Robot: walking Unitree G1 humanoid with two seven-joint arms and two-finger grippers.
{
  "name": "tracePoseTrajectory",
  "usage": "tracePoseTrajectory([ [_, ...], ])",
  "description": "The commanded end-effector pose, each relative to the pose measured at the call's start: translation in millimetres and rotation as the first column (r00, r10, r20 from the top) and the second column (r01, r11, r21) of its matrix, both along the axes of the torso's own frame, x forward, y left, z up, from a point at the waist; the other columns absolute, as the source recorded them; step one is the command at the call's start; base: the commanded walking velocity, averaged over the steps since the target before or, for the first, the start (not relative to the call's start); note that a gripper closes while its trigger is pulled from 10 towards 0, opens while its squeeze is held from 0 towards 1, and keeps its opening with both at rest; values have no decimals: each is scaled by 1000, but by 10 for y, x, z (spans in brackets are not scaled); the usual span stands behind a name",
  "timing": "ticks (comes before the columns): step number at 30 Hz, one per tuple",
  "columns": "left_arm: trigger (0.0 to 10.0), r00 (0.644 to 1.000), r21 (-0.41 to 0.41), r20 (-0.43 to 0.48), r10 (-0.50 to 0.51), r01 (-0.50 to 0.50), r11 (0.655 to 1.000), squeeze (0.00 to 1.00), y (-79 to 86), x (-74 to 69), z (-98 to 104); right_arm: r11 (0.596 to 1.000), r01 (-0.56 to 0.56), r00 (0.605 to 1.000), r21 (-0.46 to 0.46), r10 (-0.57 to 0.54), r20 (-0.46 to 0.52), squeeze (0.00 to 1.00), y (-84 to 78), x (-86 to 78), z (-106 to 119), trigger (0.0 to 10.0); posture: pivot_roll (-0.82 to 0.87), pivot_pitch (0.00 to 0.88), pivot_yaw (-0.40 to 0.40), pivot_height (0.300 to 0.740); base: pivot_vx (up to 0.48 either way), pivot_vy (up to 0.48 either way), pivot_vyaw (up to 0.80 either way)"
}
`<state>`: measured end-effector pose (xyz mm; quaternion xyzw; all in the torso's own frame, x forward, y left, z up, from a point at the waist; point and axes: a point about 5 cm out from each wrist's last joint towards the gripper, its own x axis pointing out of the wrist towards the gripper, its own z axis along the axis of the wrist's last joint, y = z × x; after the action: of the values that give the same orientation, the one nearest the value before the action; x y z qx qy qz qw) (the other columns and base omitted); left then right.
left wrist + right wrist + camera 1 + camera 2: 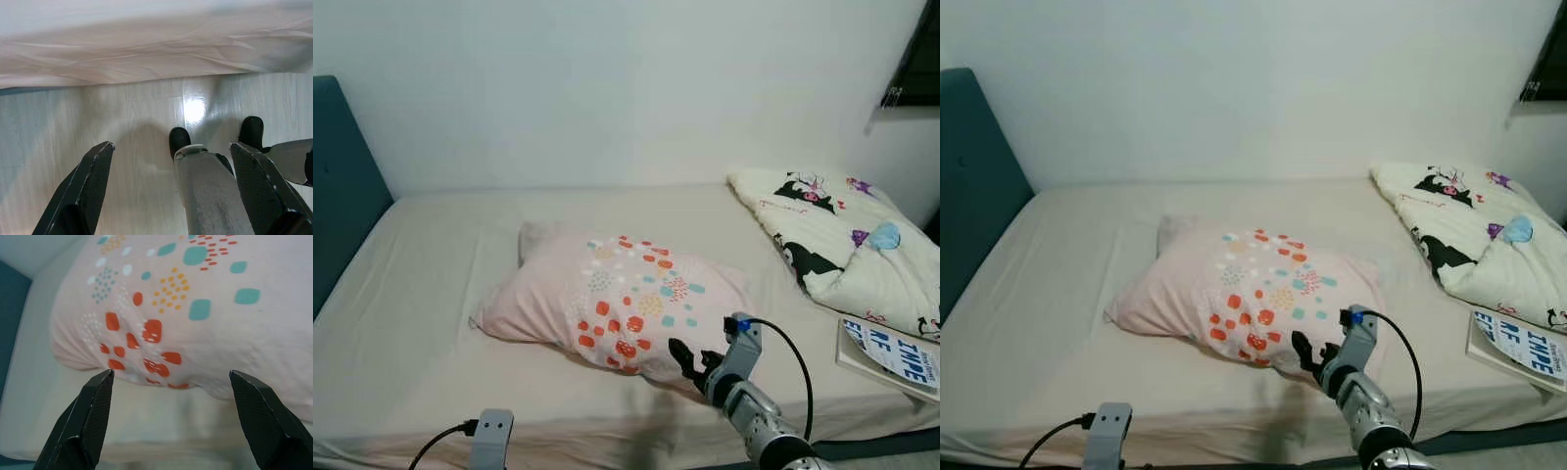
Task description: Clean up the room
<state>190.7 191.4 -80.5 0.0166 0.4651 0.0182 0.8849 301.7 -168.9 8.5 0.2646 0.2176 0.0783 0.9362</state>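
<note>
1 pillow (622, 302) lies on the bed (431, 294), roughly midway along it and nearer the front edge than the wall; it is pale pink with a patch of red, teal and orange marks on its upper face. 1 quilt (842, 245), cream with black cartoon figures, is bunched at the bed's right end, running from the back right corner toward the front. 1 book (893, 354) with blue lettering on a white cover lies at the front right corner, just beside the quilt's lower fold (whether they touch cannot be told). 1 teal headboard (342, 186) stands at the bed's left end.

2 grippers are in view. The right gripper (690, 360) is over the front edge of the bed, its 2 black fingers spread apart and pointing at the pillow's near side; the tips are very close to the fabric, but contact cannot be made out. In the right wrist view the same 2 fingers (88, 421) stand wide apart with nothing between them, the pillow's red patches straight ahead and bare sheet below them.

The left gripper (173, 188) hangs low beside the bed, aimed down at a pale wood-look floor (73, 127), its 2 fingers parted and holding nothing. Between them the wrist view shows the robot's 2 black feet (179, 140) and a grey leg, with the sheet's hanging edge above. The left wrist's grey housing (490, 436) sits at the lower edge of the head views, in front of the bed's front edge.
</note>
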Motion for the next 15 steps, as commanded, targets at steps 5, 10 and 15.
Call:
tracePoseTrajectory([
  [5,10000,1000,21,21,-19,19,1000,0,5,35,21,985,-18,996,174,3,85,0,108,172,211,10000,31,0,-20,690,0,0,0],
  [10,10000,995,86,60,-84,79,993,0,29,115,73,973,6,998,232,-21,61,0,127,209,232,10000,35,0,-21,670,0,0,0],
  [15,10000,971,177,140,-196,170,969,0,86,305,209,959,36,999,282,-44,22,0,176,226,225,10000,62,0,-17,655,0,0,0],
])
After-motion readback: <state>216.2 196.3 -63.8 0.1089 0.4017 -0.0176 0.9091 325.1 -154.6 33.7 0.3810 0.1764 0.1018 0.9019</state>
